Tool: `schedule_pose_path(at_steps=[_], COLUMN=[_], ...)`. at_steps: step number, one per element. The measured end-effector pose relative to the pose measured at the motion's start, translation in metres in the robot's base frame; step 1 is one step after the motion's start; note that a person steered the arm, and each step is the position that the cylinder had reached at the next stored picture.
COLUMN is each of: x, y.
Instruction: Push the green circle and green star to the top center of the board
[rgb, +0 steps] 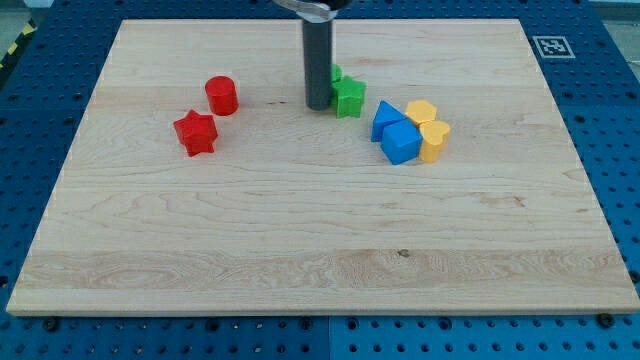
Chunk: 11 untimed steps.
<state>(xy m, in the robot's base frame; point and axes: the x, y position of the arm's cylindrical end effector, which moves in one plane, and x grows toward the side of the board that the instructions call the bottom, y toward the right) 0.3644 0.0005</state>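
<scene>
My tip (318, 106) sits upper centre, touching green star (350, 97) on its left; green circle (336, 73) mostly hidden behind rod. No pincer on this rig, just a rod.

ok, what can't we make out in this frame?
- Green circle: mostly hidden behind my rod in the camera view; shape not confirmable.
- My tip: contact with the green star unclear.
- Arm above the rod: cut off by the view's top edge.
- Two blue blocks, two yellow blocks: clustered, shapes unclear.

One camera only; set high beyond the wooden board's (320, 250) bottom edge, facing down and across it; whole board framed, moderately near; nothing shared.
</scene>
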Motion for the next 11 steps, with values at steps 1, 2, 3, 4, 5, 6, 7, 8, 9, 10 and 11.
schedule_pose_path(at_steps=[1,2,3,4,5,6,7,8,9,10,11], x=[0.003,0.029,0.038,0.038,0.038,0.037,0.026,0.005,-0.019,-0.027,-0.027], y=[0.000,0.000,0.047,0.099,0.099,0.070,0.051,0.037,0.021,0.002,-0.050])
